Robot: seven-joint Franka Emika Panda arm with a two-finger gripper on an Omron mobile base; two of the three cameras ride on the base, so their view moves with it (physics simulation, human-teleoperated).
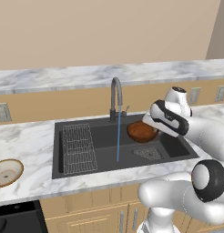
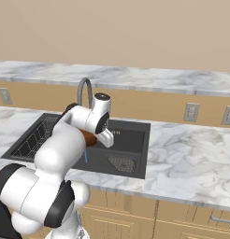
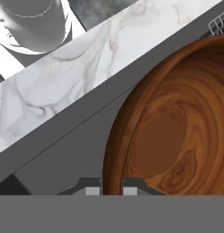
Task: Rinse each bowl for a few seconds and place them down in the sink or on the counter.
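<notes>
The glossy reddish-brown bowl (image 1: 141,131) (image 2: 90,138) hangs over the right half of the black sink (image 1: 177,148) (image 2: 135,135). It is just right of the blue water stream (image 1: 118,136) running from the gooseneck tap (image 1: 115,95) (image 2: 84,91). In the hand view my gripper (image 3: 112,189) is shut on that bowl (image 3: 177,127), with the rim between the fingertips (image 3: 92,187). The tan bowl (image 1: 7,172) with the cream inside rests upright on the counter (image 1: 27,141) far to the left of the sink.
A wire rack (image 1: 78,148) lies in the sink's left half and a mesh drain (image 1: 148,153) (image 2: 122,163) sits at its right front. A raised marble ledge (image 1: 86,75) runs behind. A black stove corner (image 1: 13,220) shows at lower left.
</notes>
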